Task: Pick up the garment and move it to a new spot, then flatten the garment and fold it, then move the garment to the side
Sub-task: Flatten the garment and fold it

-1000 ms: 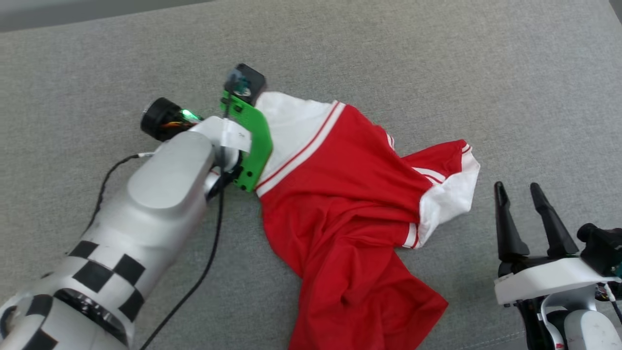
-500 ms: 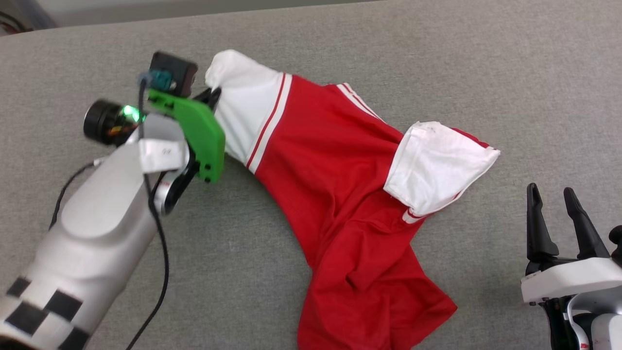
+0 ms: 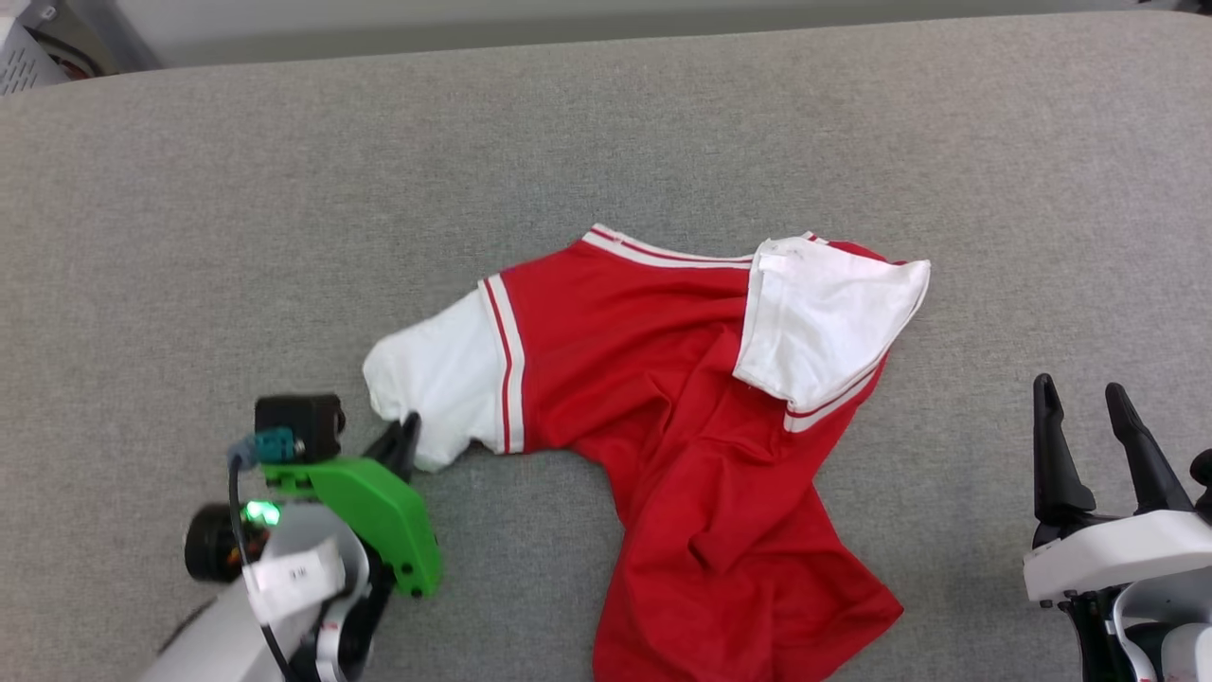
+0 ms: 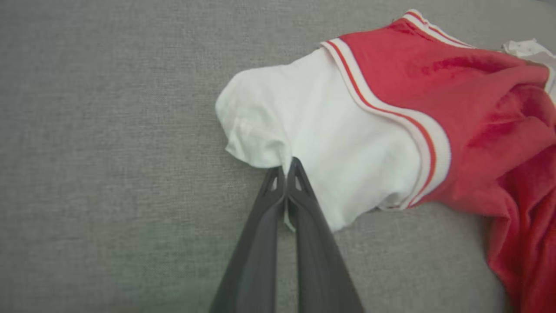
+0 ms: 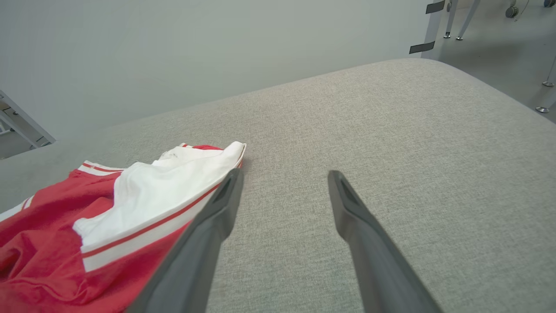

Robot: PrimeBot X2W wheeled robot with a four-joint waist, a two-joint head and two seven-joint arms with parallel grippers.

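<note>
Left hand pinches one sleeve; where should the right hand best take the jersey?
The free white sleeve of the jersey, at its outer corner, coming from the right, low along the grey surface. It lies folded over the red body with that corner free, nearest the open right hand.

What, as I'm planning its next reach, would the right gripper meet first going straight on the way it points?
Likely only the bare grey surface. The open right gripper points past the garment, which lies just left of its line in the wrist view. How high the gripper sits is unclear.
</note>
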